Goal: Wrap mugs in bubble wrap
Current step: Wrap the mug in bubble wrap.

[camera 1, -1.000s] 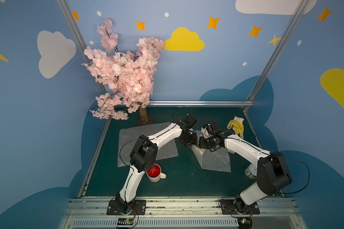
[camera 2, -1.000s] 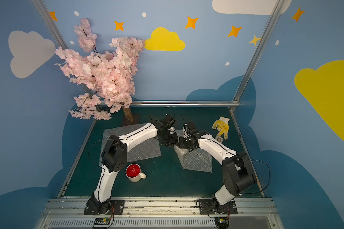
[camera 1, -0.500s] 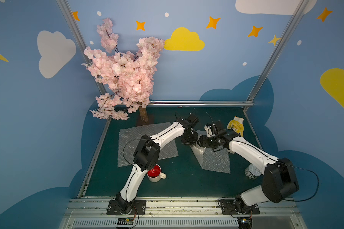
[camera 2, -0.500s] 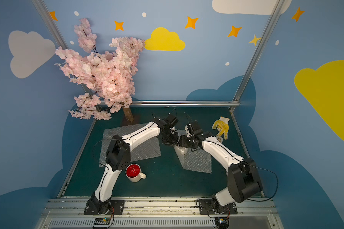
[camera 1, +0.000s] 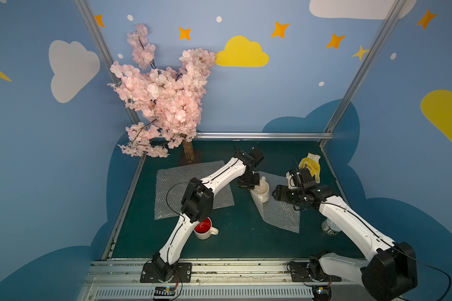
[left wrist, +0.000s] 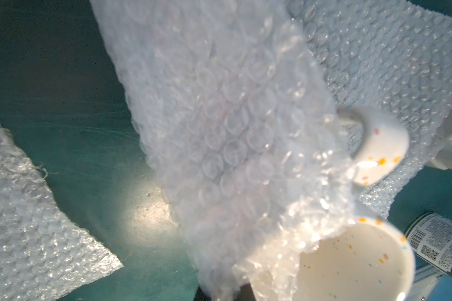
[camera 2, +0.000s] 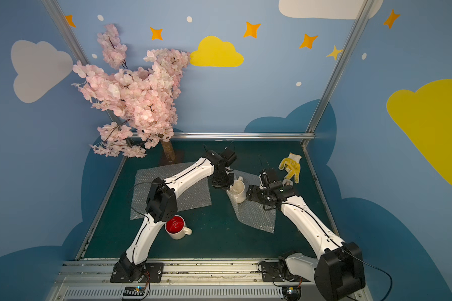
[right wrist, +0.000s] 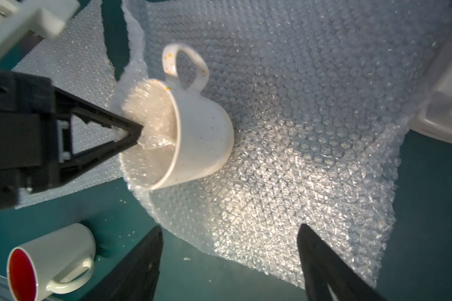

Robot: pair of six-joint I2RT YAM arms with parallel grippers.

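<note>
Clearly the wrap (right wrist: 311, 125) is light and floppy: left gripper (right wrist: 137, 134) pinches its edge inside the mug (right wrist: 201, 140), whose handle points to 12 o'clock; right gripper (right wrist: 230, 260) gapes empty.

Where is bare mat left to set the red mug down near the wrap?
Bare green mat lies between the flat sheet and the sheet under the speckled mug, and in front of both. The red mug already stands there. It is crowded around the speckled mug, where both grippers meet.
</note>
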